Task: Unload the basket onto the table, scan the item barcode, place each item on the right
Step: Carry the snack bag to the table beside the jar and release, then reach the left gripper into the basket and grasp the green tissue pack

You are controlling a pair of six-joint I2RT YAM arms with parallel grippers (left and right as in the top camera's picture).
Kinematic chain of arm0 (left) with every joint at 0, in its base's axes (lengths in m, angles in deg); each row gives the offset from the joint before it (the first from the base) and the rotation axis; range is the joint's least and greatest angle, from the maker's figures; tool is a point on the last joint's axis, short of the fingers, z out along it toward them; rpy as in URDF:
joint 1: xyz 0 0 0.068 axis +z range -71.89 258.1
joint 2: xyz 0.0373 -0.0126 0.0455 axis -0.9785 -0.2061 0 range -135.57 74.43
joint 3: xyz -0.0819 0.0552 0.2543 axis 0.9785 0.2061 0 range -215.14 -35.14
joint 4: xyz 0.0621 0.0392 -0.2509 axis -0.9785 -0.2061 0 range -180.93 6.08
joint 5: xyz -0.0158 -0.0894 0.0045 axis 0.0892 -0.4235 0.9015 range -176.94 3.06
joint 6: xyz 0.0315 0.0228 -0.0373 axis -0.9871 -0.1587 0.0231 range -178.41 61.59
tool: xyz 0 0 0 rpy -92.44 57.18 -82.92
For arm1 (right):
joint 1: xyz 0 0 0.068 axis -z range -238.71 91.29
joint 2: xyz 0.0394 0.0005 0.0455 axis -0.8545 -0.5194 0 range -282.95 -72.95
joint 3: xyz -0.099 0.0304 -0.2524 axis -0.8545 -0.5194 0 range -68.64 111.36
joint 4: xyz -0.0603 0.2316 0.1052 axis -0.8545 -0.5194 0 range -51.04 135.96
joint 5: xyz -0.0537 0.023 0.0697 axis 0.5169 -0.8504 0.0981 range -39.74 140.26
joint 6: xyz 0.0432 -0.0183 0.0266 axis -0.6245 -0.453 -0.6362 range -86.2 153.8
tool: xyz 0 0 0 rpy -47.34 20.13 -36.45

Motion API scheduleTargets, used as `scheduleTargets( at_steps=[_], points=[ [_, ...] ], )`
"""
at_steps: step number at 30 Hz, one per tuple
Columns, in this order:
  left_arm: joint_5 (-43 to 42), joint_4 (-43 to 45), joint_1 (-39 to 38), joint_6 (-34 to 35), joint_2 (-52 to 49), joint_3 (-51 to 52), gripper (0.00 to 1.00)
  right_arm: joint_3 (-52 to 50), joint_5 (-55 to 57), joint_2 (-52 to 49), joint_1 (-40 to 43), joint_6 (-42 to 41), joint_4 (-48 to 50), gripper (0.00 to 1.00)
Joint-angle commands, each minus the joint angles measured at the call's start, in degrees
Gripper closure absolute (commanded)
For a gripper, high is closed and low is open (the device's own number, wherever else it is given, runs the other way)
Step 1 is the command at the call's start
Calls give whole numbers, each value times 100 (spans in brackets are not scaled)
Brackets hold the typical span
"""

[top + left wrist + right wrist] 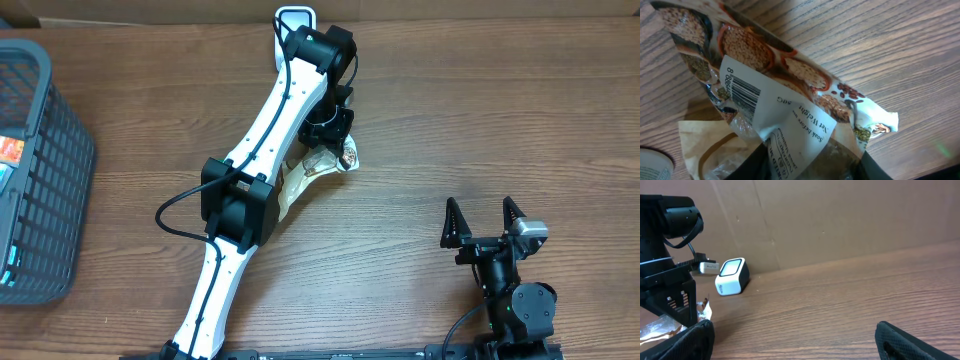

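Left gripper (328, 128) sits over a grain packet (790, 85) mid-table, its barcode (742, 92) showing; whether the jaws clamp it cannot be told. Right gripper (485, 222) rests wide open. White scanner (732, 276) stands well apart, so scanning looks not yet done

The bench (450, 120) is matt brown wood-grain, the packet (805, 75) glossy crinkled plastic film bearing a smooth white paper-like label (790, 110), the basket (40, 180) dull grey plastic lattice, the scanner (732, 276) smooth shiny white plastic, and the wall (840, 220) behind plain matt cardboard.
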Motion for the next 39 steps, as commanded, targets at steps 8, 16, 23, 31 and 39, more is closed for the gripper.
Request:
scheduleTargets(
  at_steps=[8,16,23,31,39],
  points=[
    [-50,-17,-26,-120,83,-17,0,-61,59,42,-33,24,26,0],
    [92,-17,352,-90,1054,-474,0,-61,57,42,-33,24,26,0],
    [122,-15,1178,-9,2557,-761,0,-61,57,42,-33,24,26,0],
    [221,-15,2940,-13,4116,-761,0,-61,57,42,-33,24,26,0],
    [343,-17,5001,293,4328,-595,29,-61,57,42,-33,24,26,0]
  ],
)
